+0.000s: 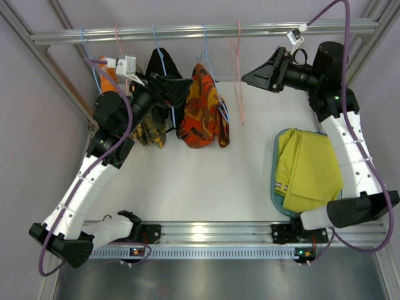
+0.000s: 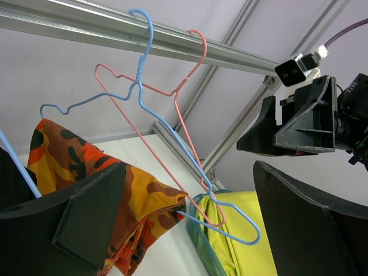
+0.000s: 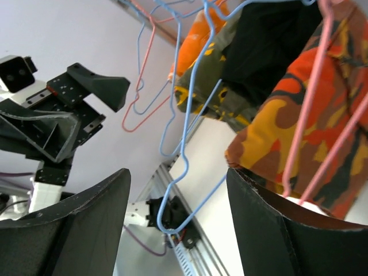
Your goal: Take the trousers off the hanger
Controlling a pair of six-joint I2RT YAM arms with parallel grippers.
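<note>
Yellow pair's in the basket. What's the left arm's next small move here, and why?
Probably ease the left gripper forward and close it on the orange camouflage trousers. Its jaws stand wide open, the cloth hangs right by one finger, draped over the blue hanger, and the right gripper is open and holds nothing.

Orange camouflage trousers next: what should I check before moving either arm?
1. Left gripper open: ok, jaws wide apart, nothing held.
2. Right gripper open and empty: ok.
3. Orange camouflage trousers draped on the blue hanger hooked over the rail: ok.
4. Clear path from the right gripper to the trousers: not ok, an empty pink hanger hangs between them.
5. Room in the basket: cannot tell, yellow trousers cover most of it.
</note>
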